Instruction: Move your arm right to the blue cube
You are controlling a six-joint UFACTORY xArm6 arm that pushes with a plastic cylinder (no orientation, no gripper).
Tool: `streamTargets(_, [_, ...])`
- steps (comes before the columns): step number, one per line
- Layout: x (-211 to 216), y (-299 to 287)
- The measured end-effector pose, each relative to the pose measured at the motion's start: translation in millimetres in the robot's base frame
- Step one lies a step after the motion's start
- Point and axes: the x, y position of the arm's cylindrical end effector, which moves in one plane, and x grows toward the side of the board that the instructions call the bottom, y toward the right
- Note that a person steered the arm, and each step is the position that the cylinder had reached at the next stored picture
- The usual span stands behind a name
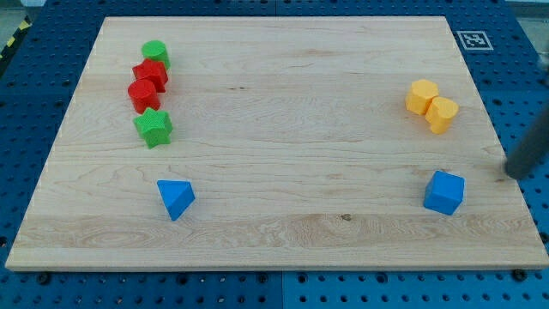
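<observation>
Hand we have none, only our tip [513,174], grasping nothing, moving fast and low just right of the blue cube [444,192], so little remains.

Bright, even light; faint shadows (rod [530,150] blurred).

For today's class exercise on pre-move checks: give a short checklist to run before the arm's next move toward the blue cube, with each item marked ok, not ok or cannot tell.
1. Blue cube in full view on the board: ok.
2. My tip visible: ok, at the view's right edge.
3. Tip already to the right of the cube: ok.
4. Tip apart from the cube: ok, a gap shows.
5. Gap between tip and cube free of blocks: ok; yellow blocks sit nearer the view's top.
6. Tip touching the board: cannot tell.
</observation>
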Motion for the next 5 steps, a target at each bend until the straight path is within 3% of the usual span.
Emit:
streamTargets(1, [26, 3])
streamTargets(2, [25, 3])
streamTargets(5, [25, -77])
